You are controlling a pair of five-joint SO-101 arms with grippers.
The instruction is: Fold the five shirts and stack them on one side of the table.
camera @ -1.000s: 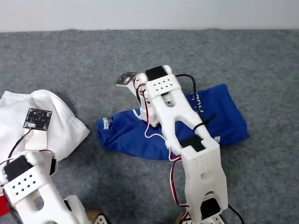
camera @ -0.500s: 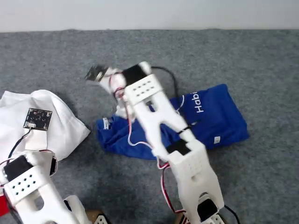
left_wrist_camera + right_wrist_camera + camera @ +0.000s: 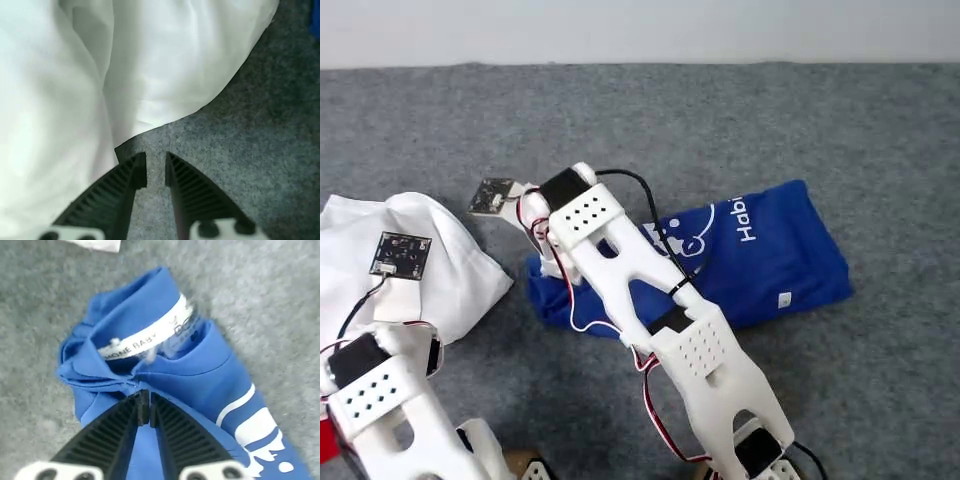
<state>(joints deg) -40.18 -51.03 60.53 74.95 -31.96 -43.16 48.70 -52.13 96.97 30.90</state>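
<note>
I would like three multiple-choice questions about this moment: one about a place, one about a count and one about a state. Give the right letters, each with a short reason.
1. What lies under the right claw? A. the collar end of the blue shirt; B. a towel; C. a folded stack.
2. How many shirts lie on the table? A. five; B. two; C. three.
3. How does the left claw stand? A. wide open; B. shut on cloth; C. slightly open.

1 A: the right wrist view shows the collar just past its tips.
2 B: the high view shows one blue and one white shirt.
3 C: grey table shows through a narrow gap between its tips.
</note>
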